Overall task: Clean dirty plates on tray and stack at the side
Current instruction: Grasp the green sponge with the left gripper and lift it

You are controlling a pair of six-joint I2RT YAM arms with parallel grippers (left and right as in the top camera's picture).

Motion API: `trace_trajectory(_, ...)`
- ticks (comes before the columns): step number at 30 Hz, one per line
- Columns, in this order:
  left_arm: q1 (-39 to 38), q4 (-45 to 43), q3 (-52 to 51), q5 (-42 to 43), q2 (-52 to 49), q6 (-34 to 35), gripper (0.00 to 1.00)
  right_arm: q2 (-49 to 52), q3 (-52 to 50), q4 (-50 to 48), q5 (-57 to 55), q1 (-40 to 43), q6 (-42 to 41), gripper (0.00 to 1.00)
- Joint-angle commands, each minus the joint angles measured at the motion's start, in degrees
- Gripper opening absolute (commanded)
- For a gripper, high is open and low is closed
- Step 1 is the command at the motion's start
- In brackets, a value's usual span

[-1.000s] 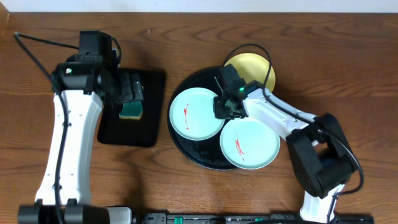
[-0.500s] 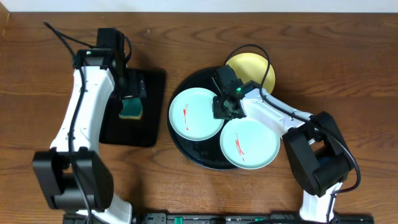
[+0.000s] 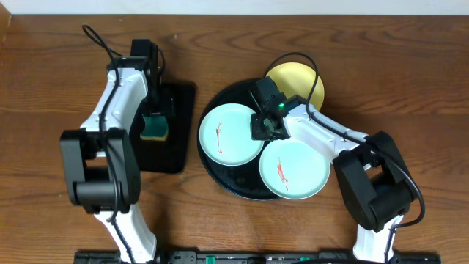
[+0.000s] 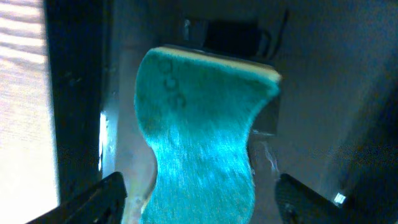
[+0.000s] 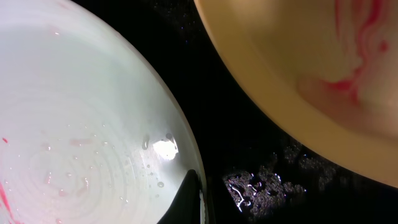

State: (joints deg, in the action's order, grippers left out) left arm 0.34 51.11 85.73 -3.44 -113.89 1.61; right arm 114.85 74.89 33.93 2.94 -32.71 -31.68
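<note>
On the tray (image 3: 220, 174), the lower mint plate (image 3: 294, 170) lies lower right. The closed right gripper (image 3: 264, 132) seems to pinch the left mint plate (image 3: 223, 136) at its rim. The yellow plate (image 3: 299, 82) sits at the top. Upper left, the left gripper (image 4: 204, 196) straddles the sponge (image 4: 199, 137), fingers apart.
</note>
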Motion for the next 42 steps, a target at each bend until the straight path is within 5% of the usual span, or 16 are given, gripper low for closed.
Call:
trace_trajectory(1,1.99,-0.22,-0.57,-1.14,-2.78,-0.26,0.73,1.53,0.09,-0.07,-0.57,-0.79,-0.87,0.01)
trace_trajectory(23,3.98,0.20,-0.57,6.01,-6.27,-0.92,0.51,1.53,0.09,-0.33,-0.98,-0.79,-0.92,0.01)
trace_trajectory(30,3.98,0.85,-0.57,6.03,-6.25,0.02,0.31,1.53,0.09,-0.35,-0.98,-0.79,-0.90,0.01)
trace_trajectory(42,3.54,-1.99,-2.78,6.08,-6.27,0.17,0.25,1.53,0.09,-0.31,-0.98,-0.79,-0.90,0.01)
